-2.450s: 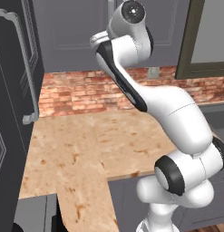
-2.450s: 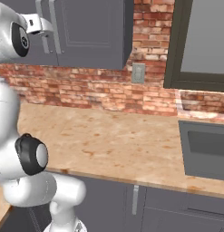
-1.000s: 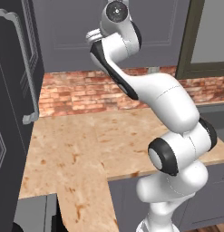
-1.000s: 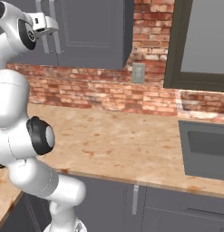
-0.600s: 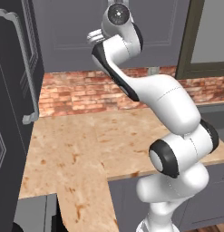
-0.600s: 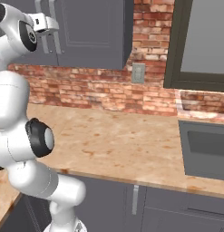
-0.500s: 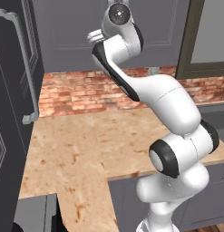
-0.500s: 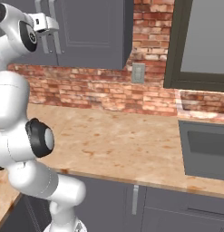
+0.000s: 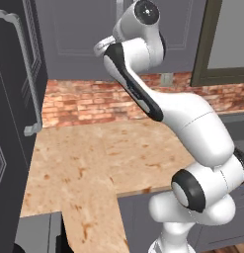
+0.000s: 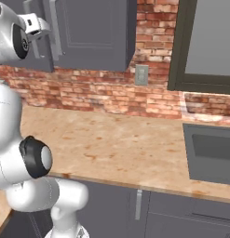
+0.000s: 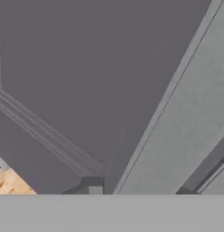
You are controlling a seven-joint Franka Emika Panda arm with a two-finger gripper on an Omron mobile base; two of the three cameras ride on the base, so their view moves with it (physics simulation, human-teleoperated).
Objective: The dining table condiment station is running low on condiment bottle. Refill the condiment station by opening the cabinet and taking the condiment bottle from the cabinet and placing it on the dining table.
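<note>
The cabinet (image 10: pixel 93 32) is the dark grey wall unit above the brick backsplash, and its left door is slightly open. My gripper (image 11: pixel 138 189) is raised to it, and the white hand (image 10: pixel 35 22) sits against the doors' silver bar handles (image 10: pixel 53 32). In the hand view a pale bar handle (image 11: pixel 177 113) runs diagonally up the right side, close to the lens, with the panelled door face right behind. The condiment bottle is hidden. The dining table is out of view.
A beige mottled counter (image 9: pixel 94 163) runs under the cabinet along the brick wall. A tall black unit with a curved grey handle (image 9: pixel 32 74) stands at the left. A sink (image 10: pixel 212 148), a dark-framed window (image 10: pixel 209 42) and a wall outlet (image 10: pixel 141 74) lie to the right.
The arm stayed raised at the cabinet and shifted only slightly. Within the last second the jaws closed on the bar handle.
</note>
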